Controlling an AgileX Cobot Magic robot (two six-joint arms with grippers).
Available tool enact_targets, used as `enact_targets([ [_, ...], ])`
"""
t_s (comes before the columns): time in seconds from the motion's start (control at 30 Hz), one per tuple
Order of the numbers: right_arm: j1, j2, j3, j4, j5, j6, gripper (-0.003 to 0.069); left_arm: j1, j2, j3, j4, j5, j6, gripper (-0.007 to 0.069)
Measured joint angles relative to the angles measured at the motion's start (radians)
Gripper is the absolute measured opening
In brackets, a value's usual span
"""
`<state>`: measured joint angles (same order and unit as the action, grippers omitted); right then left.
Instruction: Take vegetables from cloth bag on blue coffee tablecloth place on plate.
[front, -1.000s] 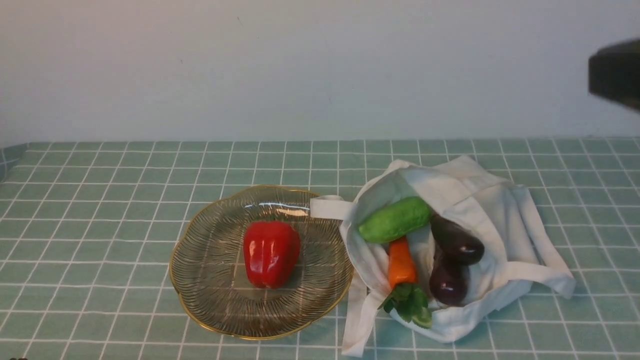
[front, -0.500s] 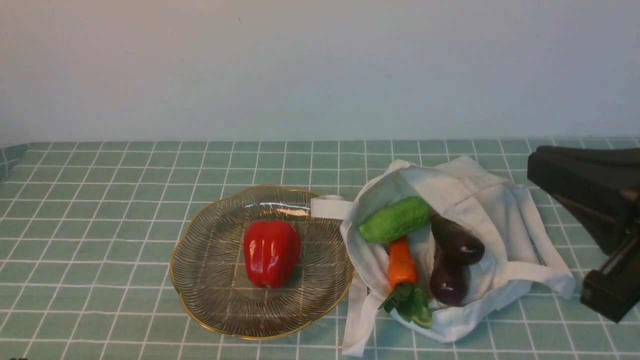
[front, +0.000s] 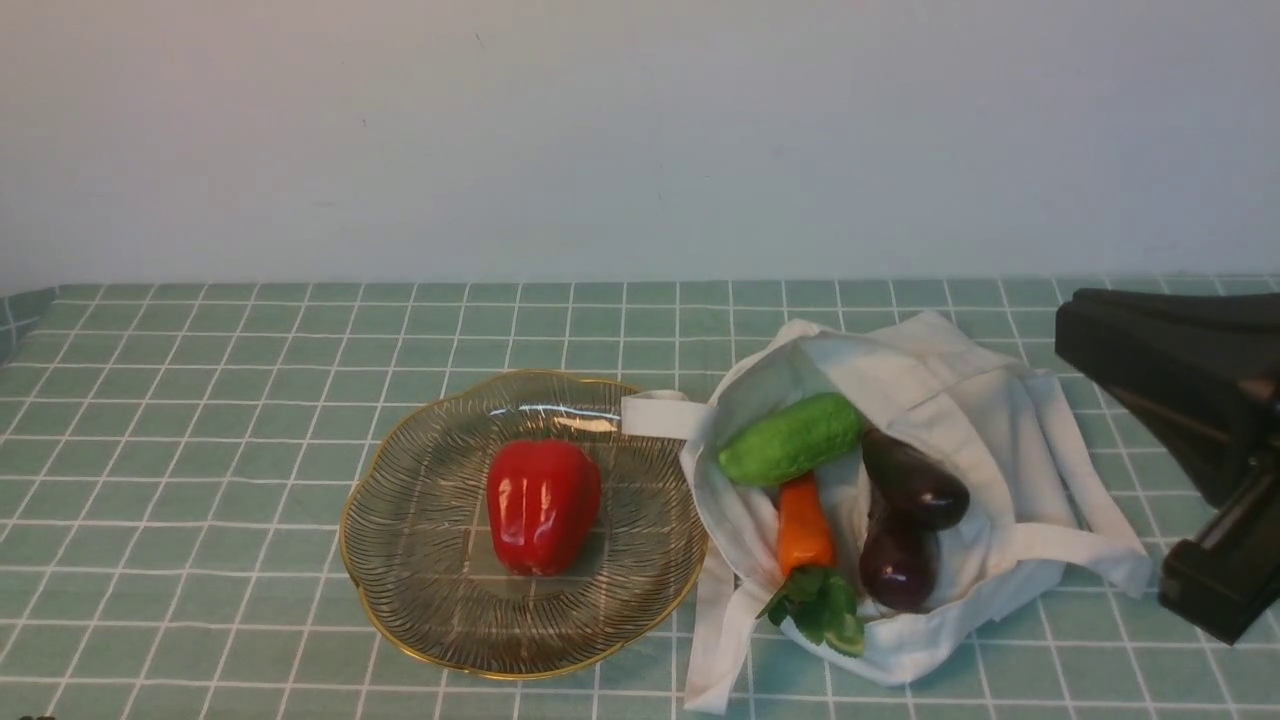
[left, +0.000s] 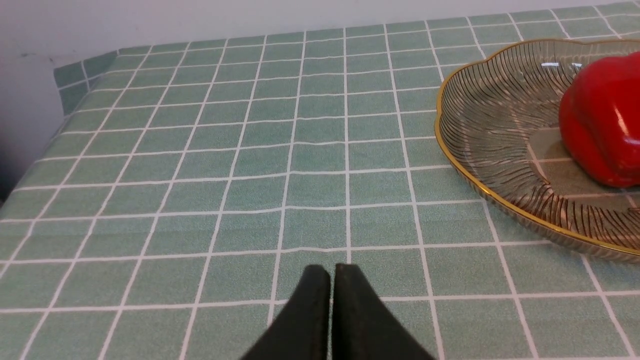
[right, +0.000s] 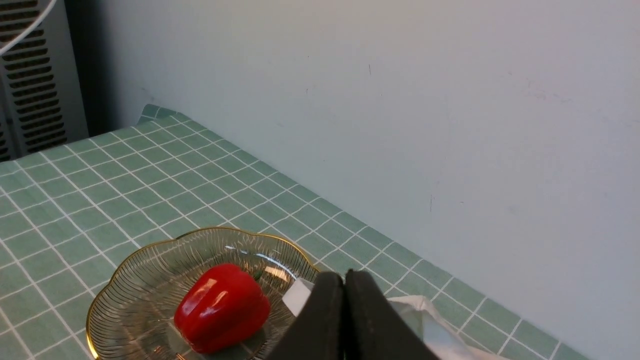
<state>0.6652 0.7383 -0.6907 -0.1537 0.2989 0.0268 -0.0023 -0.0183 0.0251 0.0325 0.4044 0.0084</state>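
The red bell pepper (front: 542, 507) stands on the gold-rimmed glass plate (front: 430, 580) on the teal grid tablecloth (front: 200, 450). The white cloth bag (front: 1000, 420) lies open right of the plate. It holds a green cucumber (front: 790, 440), an orange carrot (front: 803, 525) and two purple eggplants (front: 915, 480). My right gripper (front: 1075, 335) hangs right of the bag, apart from it, and the right wrist view shows it shut (right: 344, 275) and empty. My left gripper (left: 332, 270) is shut and empty over bare cloth left of the plate (left: 480, 125).
A bag strap (front: 655, 412) touches the plate's right rim, another (front: 715, 650) trails toward the front edge. A plain wall runs along the table's back. The cloth drops off at the far left corner (left: 75, 80). A grey vented unit (right: 30, 75) stands beyond that corner.
My right arm came down from the upper right to beside the bag a second ago and has held still since. The vegetables, bag and plate have not moved.
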Motion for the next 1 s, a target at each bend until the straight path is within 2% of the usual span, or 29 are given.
enact_targets([
  [0.17, -0.005, -0.018, 0.039, 0.071, -0.061, 0.045, -0.0015, 0.000, 0.000, 0.000, 0.000, 0.000, 0.000, -0.0005],
  [0.3, -0.068, -0.069, 0.113, 0.104, -0.155, 0.046, -0.0015, 0.000, 0.000, 0.000, 0.000, 0.000, 0.000, -0.0005],
  [0.5, -0.349, -0.324, 0.352, 0.187, -0.235, 0.050, -0.0015, 0.000, 0.000, 0.000, 0.000, 0.000, 0.000, -0.0005],
  [0.53, -0.366, -0.334, 0.361, 0.187, -0.236, 0.050, -0.0015, 0.000, 0.000, 0.000, 0.000, 0.000, 0.000, -0.0005],
  [0.57, -0.437, -0.415, 0.435, 0.188, -0.238, 0.050, -0.0015, 0.000, 0.000, 0.000, 0.000, 0.000, 0.000, -0.0005],
  [0.7, -0.543, -0.565, 0.580, 0.189, -0.231, 0.051, -0.0015, 0.000, 0.000, 0.000, 0.000, 0.000, 0.000, -0.0005],
  [0.87, -0.591, -0.689, 0.706, 0.192, -0.170, 0.039, -0.0015, 0.000, 0.000, 0.000, 0.000, 0.000, 0.000, -0.0005],
  [1.0, -0.592, -0.742, 0.719, 0.192, -0.093, -0.001, -0.0015, 0.000, 0.000, 0.000, 0.000, 0.000, 0.000, -0.0005],
])
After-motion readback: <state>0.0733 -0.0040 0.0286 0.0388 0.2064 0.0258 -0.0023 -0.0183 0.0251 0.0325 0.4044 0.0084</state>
